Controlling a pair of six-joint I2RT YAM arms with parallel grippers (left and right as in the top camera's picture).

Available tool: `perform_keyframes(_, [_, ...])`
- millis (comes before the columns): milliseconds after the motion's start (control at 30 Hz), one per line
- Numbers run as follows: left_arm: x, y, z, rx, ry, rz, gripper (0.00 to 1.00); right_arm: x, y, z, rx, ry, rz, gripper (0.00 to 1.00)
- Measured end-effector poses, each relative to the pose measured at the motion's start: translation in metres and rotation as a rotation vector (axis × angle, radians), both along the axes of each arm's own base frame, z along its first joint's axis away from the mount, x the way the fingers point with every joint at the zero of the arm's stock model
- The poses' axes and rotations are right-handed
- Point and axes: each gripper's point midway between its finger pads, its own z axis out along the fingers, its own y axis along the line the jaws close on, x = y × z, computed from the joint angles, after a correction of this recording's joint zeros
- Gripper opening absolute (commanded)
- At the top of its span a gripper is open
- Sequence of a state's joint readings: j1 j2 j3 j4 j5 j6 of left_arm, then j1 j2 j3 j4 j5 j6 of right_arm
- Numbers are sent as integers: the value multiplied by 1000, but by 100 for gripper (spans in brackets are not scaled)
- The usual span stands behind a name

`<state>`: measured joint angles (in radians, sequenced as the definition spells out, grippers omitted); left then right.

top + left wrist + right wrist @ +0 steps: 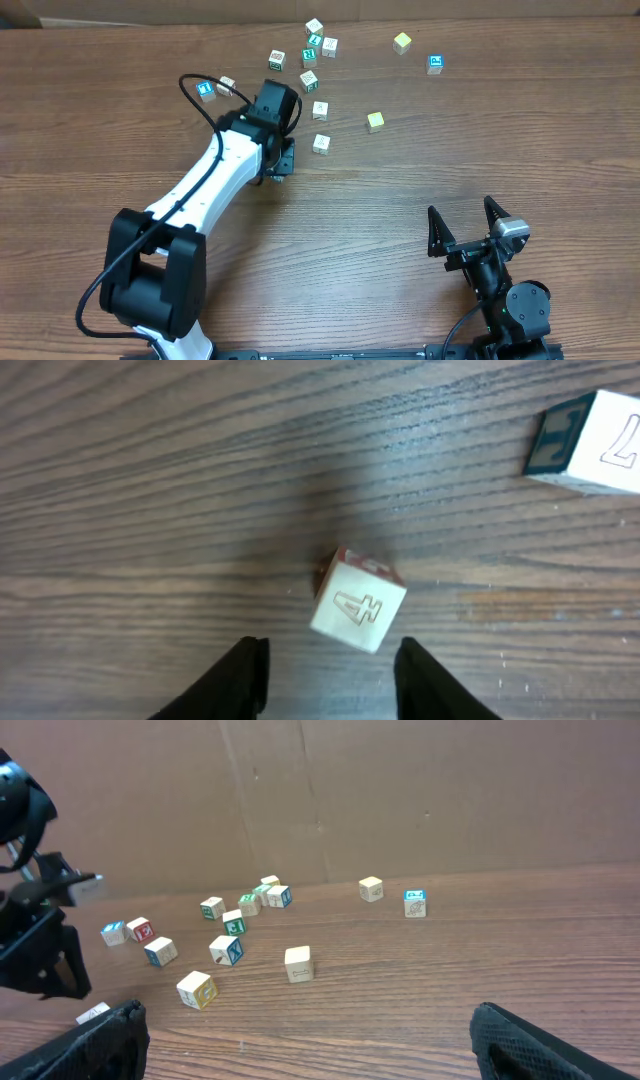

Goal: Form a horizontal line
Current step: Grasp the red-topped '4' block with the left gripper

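Left wrist: "4" cube [358, 607] lies just beyond the parted left fingers [243, 678], seemingly untouched.

This looks like a robotics lab bench: a brown wood-grain table [420, 170], a plain brown cardboard wall [450, 790] behind it, and a white and black robot arm [210, 180] reaching over it.

On the surface [400, 220], far middle: loose cluster of cubes [315, 40]. Right of it, two lone cubes [402, 42], apart. Left of the left arm [215, 175], cube pair [206, 90], just beside each other. Just ahead of the left tool [330, 665], tilted cube [358, 605]; far cube [590, 445] beyond, to the right. At near right, right tool [461, 208], well apart from all cubes.
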<state>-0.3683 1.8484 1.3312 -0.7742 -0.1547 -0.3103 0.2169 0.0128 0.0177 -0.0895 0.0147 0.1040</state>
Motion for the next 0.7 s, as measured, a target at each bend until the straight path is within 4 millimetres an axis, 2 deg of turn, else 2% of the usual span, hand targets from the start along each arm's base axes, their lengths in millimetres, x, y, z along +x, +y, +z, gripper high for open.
perform_keyframes(267, [8,-3,-4,2,-20,-45,40,0,0,0,0,0,0,100])
perform_keyframes(533, [6,-7,-42,13,56,-96,43,0,0,0,0,0,0,100])
perform_keyframes(700, [6,-11,-44,3,62,-137,44,0,0,0,0,1,0,100])
